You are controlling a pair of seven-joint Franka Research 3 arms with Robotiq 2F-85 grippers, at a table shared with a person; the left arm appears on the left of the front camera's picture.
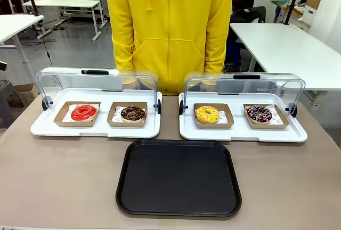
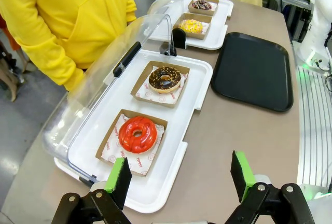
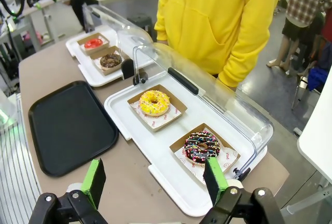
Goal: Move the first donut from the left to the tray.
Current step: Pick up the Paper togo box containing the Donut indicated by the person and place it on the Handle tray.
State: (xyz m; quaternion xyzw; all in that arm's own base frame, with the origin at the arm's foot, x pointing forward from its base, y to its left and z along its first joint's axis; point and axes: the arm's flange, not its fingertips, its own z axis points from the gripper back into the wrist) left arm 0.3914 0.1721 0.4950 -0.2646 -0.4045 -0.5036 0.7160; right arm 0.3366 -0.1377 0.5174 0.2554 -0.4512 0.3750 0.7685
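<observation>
Left hand (image 2: 180, 176) and right hand (image 3: 154, 181), each with fingers wide apart and empty, hang above the brown worktop (image 1: 64, 187). The large flat black plastic tray (image 1: 178, 179) lies bare at centre, ready to receive. At its ten o'clock, the glossy red-glazed ring donut (image 1: 83, 113) sits in a small brown cardboard tray (image 1: 63, 119), its raised clear lid (image 1: 96, 81) allowing access.

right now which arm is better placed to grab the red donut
Left, I'd say. The left gripper hangs open close to the red donut; the right gripper hangs open by the sprinkled donut on the other white tray.
</observation>
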